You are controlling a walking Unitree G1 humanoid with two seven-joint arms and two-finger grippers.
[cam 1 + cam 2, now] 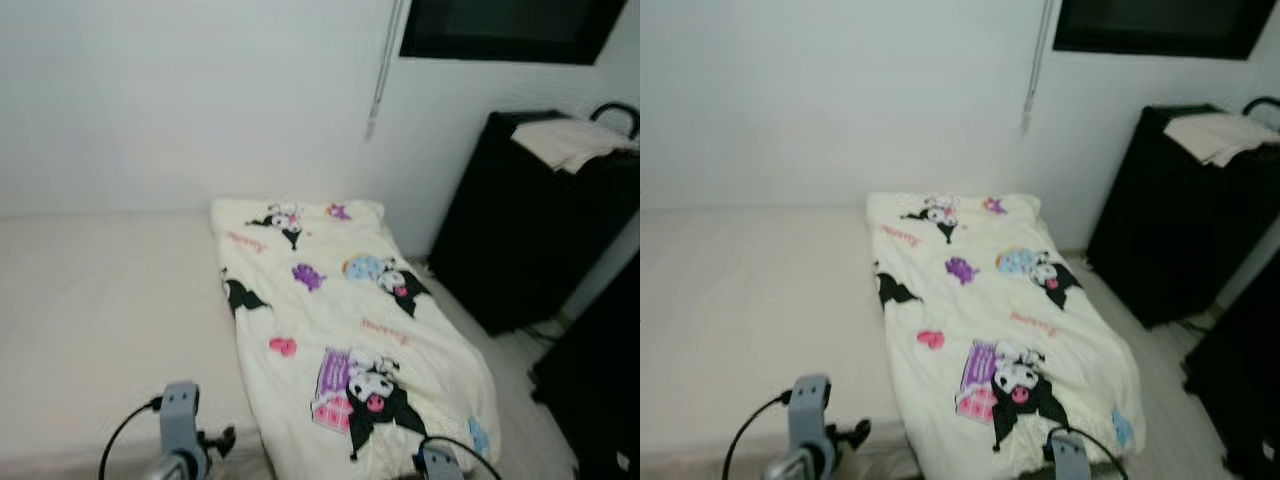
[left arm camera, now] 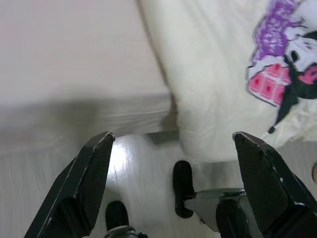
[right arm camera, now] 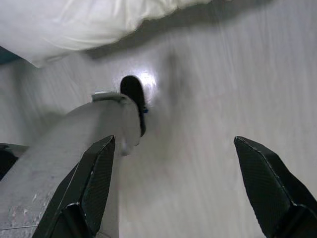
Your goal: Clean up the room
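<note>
Left wrist view: left gripper (image 2: 171,186) is hanging with fingers spread, empty, just off the bed (image 1: 90,310) edge.
Right gripper (image 3: 173,191): spread too, hovering over floor (image 3: 208,109).
Blanket (image 1: 340,320): lying along the bed's right side, overhanging its foot.
Risk: feet could be snagging that overhang.
Room: narrow strip between bed and black cabinet (image 1: 520,220).

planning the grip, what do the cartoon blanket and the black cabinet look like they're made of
Cartoon blanket: soft cream printed fabric, probably padded; it wrinkles and drapes over the bed's edge. Black cabinet: rigid with flat matte sides, maybe painted wood or laminate; too blurred to tell which.
</note>
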